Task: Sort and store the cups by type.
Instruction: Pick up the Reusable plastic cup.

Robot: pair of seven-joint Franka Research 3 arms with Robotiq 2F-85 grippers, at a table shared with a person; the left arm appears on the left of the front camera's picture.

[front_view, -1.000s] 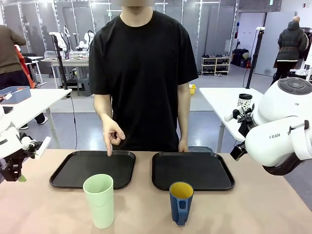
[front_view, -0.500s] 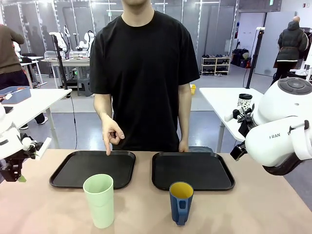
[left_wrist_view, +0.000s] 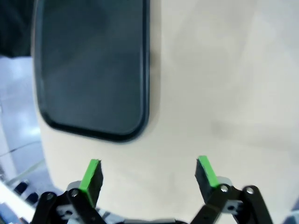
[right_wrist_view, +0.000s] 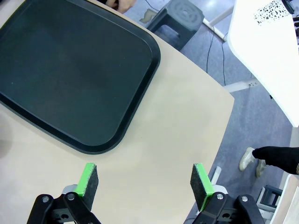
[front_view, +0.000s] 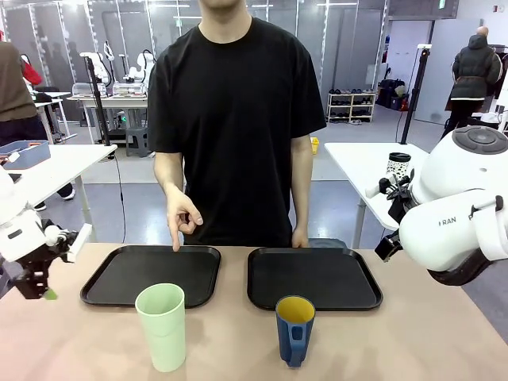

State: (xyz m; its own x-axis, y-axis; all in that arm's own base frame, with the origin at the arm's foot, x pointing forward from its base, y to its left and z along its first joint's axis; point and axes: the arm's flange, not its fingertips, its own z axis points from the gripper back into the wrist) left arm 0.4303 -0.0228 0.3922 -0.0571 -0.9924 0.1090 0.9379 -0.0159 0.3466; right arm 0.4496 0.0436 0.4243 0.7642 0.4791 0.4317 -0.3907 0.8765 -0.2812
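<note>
Cup sorting | our left gripper (left_wrist_view: 150,170) and right gripper (right_wrist_view: 145,179) gape wide, both empty | green cup (front_view: 160,325) stands on the tabletop (front_view: 397,341) just nearside of the left tray (front_view: 127,282), blue mug (front_view: 295,329) farther right | we'd grip the green cup mid-wall, lift it over the rim | a person's hand (front_view: 182,221) points at that tray's far edge: mind it.

Our arms (front_view: 460,214) are glossy white and rounded; left gripper (left_wrist_view: 148,164) and right gripper (right_wrist_view: 144,170) are black with green pads (right_wrist_view: 88,179).

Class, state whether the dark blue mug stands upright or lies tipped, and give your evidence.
Upright: the dark blue mug stands on its base, yellow inside facing up.
</note>
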